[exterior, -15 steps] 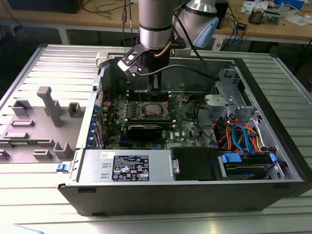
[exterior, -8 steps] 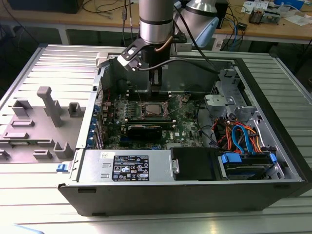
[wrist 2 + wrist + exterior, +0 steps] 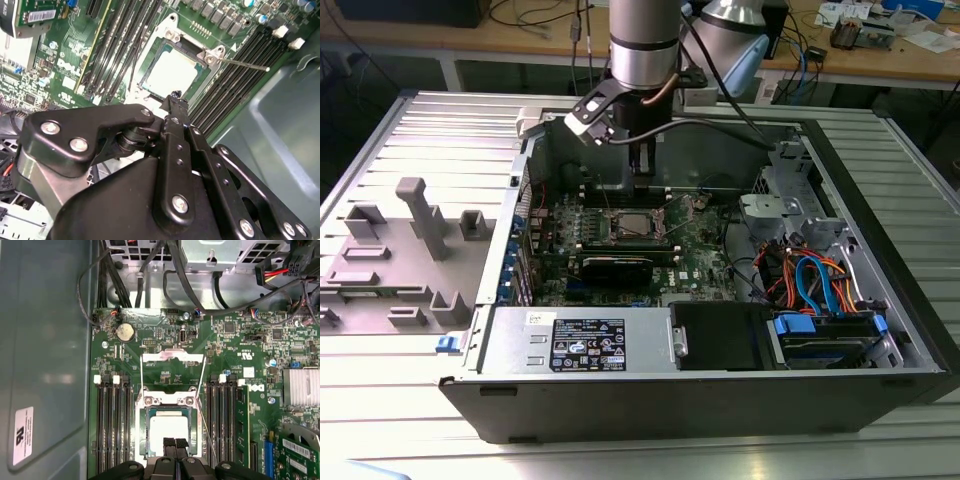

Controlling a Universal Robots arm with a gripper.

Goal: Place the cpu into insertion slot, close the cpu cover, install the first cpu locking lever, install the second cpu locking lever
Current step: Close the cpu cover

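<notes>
The cpu (image 3: 167, 426) lies flat in the insertion slot (image 3: 144, 432), its pale silver top facing up; both wrist views show it (image 3: 172, 75). The cpu cover (image 3: 172, 356) is swung back open behind the slot's hinge. A thin wire locking lever (image 3: 207, 432) sticks up beside the slot (image 3: 245, 64). My gripper (image 3: 175, 444) hovers just above the near edge of the cpu, fingers shut together with nothing between them (image 3: 175, 96). In the exterior view the gripper (image 3: 642, 172) hangs over the slot (image 3: 638, 226) inside the open computer case.
Black memory slots (image 3: 112, 425) flank the socket on both sides. Cables (image 3: 150, 270) and a drive cage run along the case wall. A power supply (image 3: 580, 342) and blue-cabled drive bay (image 3: 820, 290) sit at the case front. A grey fixture (image 3: 415, 240) stands at the exterior view's left.
</notes>
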